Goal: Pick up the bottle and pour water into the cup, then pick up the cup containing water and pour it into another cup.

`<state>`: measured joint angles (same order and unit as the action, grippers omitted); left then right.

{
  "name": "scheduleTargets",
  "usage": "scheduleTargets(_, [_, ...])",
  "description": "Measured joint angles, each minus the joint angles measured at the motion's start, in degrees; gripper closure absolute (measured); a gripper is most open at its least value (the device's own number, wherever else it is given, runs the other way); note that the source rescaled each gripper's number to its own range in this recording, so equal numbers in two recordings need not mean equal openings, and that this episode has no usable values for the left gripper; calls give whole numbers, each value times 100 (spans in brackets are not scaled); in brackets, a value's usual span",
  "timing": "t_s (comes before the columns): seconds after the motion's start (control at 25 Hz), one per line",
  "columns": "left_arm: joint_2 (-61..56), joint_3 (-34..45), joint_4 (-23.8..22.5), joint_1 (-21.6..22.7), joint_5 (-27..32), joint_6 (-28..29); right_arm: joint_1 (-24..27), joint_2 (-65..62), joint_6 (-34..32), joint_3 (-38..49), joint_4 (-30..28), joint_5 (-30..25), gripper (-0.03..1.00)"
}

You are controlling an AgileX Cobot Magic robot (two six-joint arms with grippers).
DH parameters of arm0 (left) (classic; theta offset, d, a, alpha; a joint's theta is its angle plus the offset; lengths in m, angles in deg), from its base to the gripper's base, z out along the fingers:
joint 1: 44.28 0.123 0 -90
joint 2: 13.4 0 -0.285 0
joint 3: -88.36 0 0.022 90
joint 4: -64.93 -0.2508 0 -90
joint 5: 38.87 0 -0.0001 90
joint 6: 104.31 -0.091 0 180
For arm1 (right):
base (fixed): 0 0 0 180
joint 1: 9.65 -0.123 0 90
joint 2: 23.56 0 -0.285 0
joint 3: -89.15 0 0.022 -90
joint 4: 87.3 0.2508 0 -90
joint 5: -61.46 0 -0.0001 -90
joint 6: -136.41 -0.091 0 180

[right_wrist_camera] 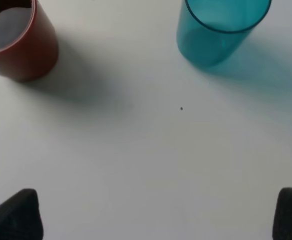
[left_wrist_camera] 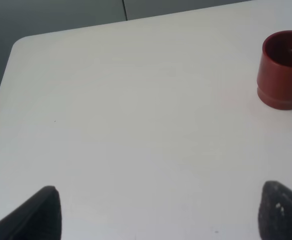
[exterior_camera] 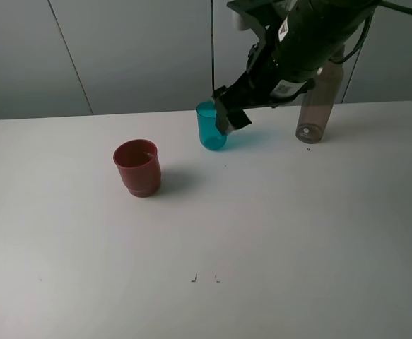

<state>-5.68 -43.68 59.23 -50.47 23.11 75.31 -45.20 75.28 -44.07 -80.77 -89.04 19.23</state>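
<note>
The smoky grey-brown bottle stands upright at the back right of the table, partly hidden behind my right arm. The teal-blue cup stands upright at the back middle; it also shows in the right wrist view. The dark red cup stands left of it, and shows in both wrist views. My right gripper is open and empty, hovering just by the teal cup, which is ahead of its fingers. My left gripper is open and empty over bare table.
The white table has a rounded far left corner and a grey wall behind it. A few small dark specks mark the front of the table.
</note>
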Motion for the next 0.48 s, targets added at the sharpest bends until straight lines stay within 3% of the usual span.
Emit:
scheduleTargets(0.28, [0, 0, 0, 0, 0, 0, 0, -1362, 11, 931, 29, -246, -3])
scheduleTargets(0.48, [0, 0, 0, 0, 0, 0, 72, -2478, 11, 1621, 92, -724, -3])
